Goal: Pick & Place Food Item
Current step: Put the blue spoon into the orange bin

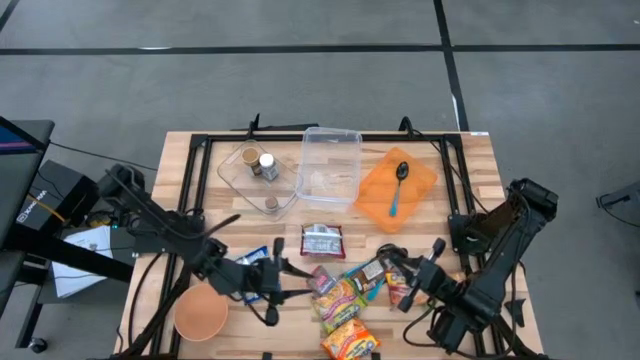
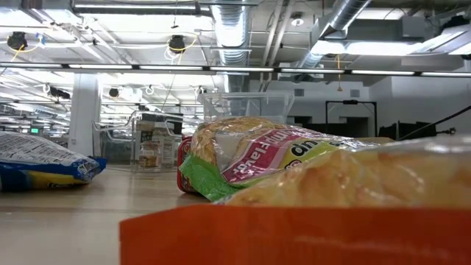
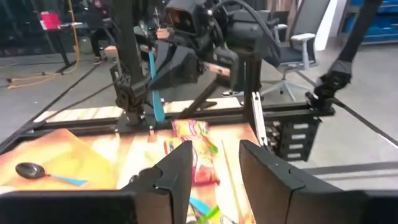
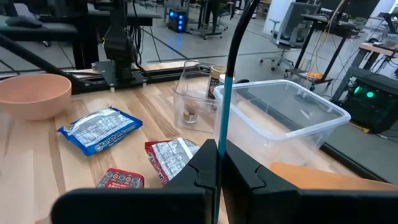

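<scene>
Two pincers well above the snack packets on the counter (image 1: 180, 150)

We see the left pincer (image 1: 270, 292) with its fingers partly apart, holding nothing, high beside the blue packet (image 1: 252, 262) and near the pinkish-orange plastic bowl (image 1: 201, 313). The right pincer (image 1: 405, 283) has its fingers closed on the teal handle of a black-headed utensil, high beside the pile of colourful snack packets (image 1: 345, 305). The dark red packet (image 1: 322, 240) lies between them, below the clear tub (image 1: 330, 165).
</scene>
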